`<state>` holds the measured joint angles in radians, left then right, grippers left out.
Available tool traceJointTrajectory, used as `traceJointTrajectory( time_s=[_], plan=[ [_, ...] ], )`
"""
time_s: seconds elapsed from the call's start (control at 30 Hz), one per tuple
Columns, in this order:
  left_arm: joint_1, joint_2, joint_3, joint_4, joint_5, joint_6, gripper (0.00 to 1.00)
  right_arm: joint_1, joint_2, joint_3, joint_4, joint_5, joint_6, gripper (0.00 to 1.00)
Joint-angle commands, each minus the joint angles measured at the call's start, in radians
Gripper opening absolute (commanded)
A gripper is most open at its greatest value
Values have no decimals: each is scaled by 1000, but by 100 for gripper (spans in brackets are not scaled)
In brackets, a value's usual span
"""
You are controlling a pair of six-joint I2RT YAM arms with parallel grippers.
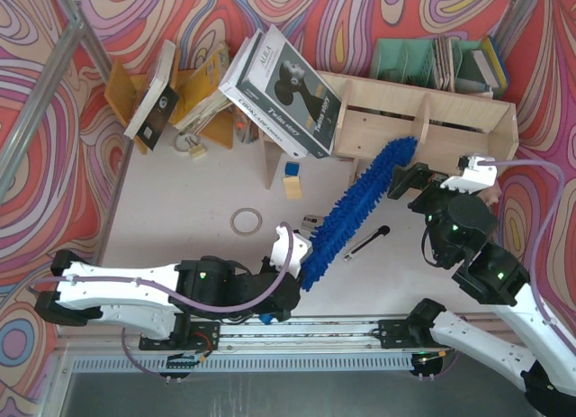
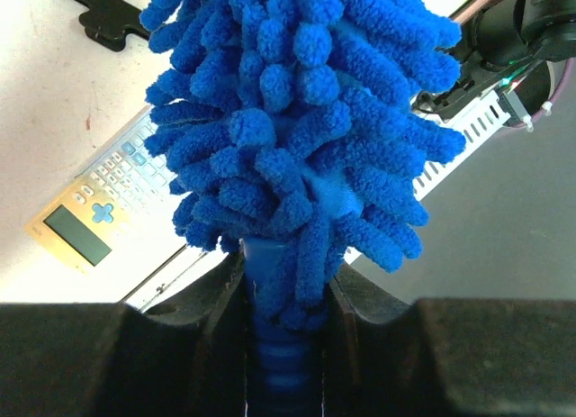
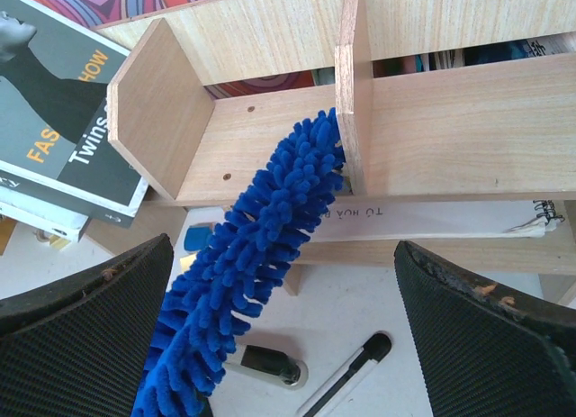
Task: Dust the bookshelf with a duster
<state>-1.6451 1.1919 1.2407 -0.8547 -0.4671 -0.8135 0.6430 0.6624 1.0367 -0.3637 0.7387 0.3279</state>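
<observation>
The pale plywood bookshelf (image 1: 450, 106) stands at the back right; it also shows in the right wrist view (image 3: 450, 138). My left gripper (image 1: 301, 275) is shut on the blue handle (image 2: 274, 345) of the bright blue fluffy duster (image 1: 355, 210). The duster (image 3: 261, 237) slants up and right, its tip (image 1: 400, 149) lying in the shelf's left compartment against an upright divider (image 3: 353, 84). My right gripper (image 1: 407, 183) is open and empty, just right of the duster's upper part, in front of the shelf.
A stack of large books (image 1: 283, 88) leans on the shelf's left end. An orange-yellow book rack (image 1: 193, 97) stands at back left, a green file organiser (image 1: 423, 64) behind the shelf. A black pen (image 1: 367, 242), a tape ring (image 1: 246, 222) and a calculator (image 2: 99, 201) lie on the table.
</observation>
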Motion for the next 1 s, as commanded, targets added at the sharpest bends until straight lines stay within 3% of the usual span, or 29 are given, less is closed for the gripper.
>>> traceJointTrajectory(
  time_s=[0.0, 0.27, 0.57, 0.97],
  plan=[
    [-7, -38, -28, 34, -71, -1, 0, 1, 6, 0, 35, 0, 24, 99],
    [-4, 23, 4, 139, -119, 94, 0, 1, -6, -3, 23, 4, 33, 99],
    [21, 96, 19, 177, -101, 101, 0, 2, -5, 6, 19, -5, 34, 99],
    [136, 123, 26, 281, -66, 158, 0, 1, -13, -5, 20, 7, 29, 99]
  ],
)
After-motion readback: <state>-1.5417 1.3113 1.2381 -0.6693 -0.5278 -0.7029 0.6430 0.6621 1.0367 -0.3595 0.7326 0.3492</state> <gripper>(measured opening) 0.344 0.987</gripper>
